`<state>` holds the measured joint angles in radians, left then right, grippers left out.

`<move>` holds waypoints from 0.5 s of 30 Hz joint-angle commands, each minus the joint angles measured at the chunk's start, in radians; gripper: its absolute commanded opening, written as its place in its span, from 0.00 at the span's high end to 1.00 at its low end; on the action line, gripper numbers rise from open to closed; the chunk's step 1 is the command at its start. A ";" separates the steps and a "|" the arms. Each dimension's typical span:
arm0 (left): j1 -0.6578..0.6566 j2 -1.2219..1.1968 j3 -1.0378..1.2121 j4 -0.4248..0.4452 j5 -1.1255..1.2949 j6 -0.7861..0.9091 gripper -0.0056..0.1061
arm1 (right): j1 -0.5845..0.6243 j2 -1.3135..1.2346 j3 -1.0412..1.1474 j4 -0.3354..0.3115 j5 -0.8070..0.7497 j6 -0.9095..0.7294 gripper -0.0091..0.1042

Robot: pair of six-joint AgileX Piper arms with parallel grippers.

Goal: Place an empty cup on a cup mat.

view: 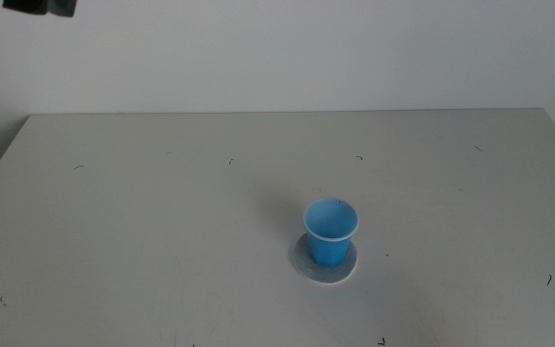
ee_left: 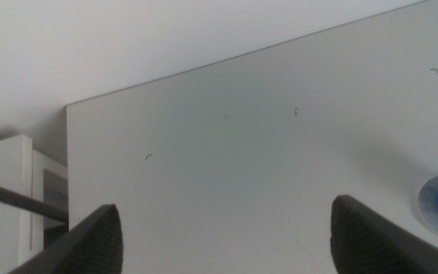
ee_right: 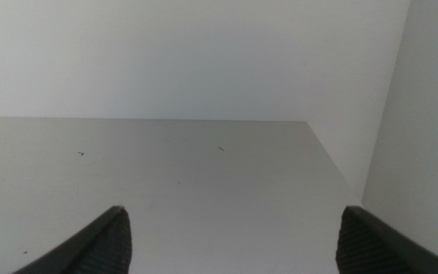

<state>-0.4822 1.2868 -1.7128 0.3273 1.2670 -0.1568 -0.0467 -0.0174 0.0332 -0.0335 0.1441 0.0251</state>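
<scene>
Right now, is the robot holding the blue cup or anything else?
No, nothing is held. The cup stands alone on the cup mat. The left gripper and right gripper are both open and empty, away from it.

Desk (view: 162,212): pale grey, matte, a few small dark marks scattered over it. Cup mat (view: 306,262) lies flat on it, right of centre, nearer the front edge than the back. Cup (view: 330,231) stands upright on the mat.
</scene>
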 commanded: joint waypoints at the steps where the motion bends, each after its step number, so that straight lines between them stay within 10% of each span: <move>1: 0.048 -0.042 0.008 -0.010 0.023 0.005 0.01 | 0.002 -0.019 -0.012 -0.009 -0.078 -0.008 0.09; 15: 0.439 -0.462 0.644 -0.172 -0.473 0.113 0.01 | 0.002 -0.019 -0.012 -0.009 -0.078 -0.008 0.09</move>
<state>-0.0818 0.8770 -1.1173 0.1692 0.9265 -0.0425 -0.0467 -0.0174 0.0332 -0.0335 0.1441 0.0251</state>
